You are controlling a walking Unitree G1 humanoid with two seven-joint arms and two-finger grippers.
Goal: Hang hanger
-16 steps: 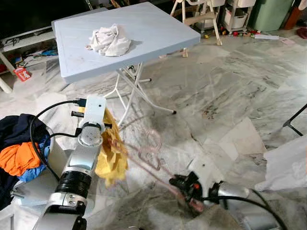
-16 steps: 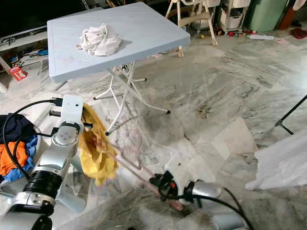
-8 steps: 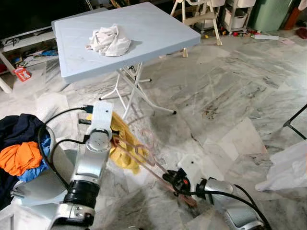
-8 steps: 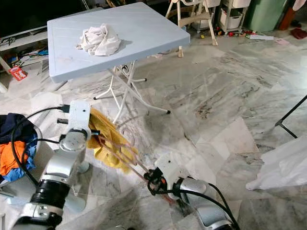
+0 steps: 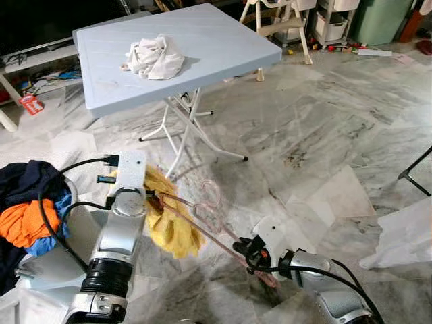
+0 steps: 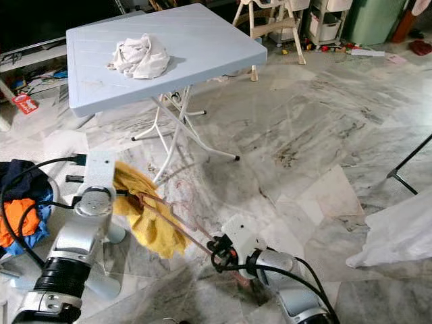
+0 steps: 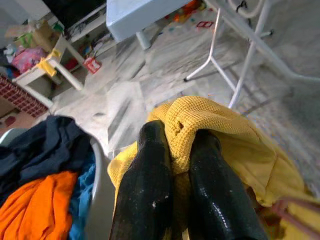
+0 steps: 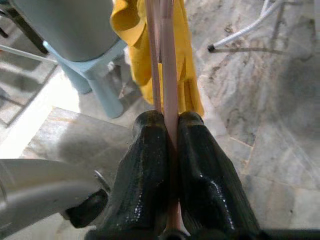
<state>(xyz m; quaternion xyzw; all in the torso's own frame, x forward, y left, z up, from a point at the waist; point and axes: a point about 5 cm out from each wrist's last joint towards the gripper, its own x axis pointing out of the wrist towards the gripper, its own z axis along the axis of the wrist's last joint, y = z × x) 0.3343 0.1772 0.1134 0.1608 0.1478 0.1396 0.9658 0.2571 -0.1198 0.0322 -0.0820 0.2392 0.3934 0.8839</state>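
A pale pink hanger (image 5: 206, 217) stretches across the lower middle of the frame, low over the marble floor (image 5: 324, 121), draped with a yellow cloth (image 5: 172, 223). The right gripper (image 5: 248, 253) is clamped on its lower end; the left gripper (image 7: 172, 165) pinches the cloth. Since a moment ago the left arm has drawn back and the right arm slightly leftward, spreading the cloth along the hanger. The folding table (image 5: 223, 40) stands at upper left, a laundry pile (image 5: 30, 216) at the left edge.

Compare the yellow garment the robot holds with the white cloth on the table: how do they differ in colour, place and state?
The yellow garment is mustard knit; the white cloth is pale and thin. The garment hangs in the air, pinched by the left tool and draped on the pink hanger that the right tool grips; the cloth lies crumpled and untouched on the blue table. Both are bunched, not spread.
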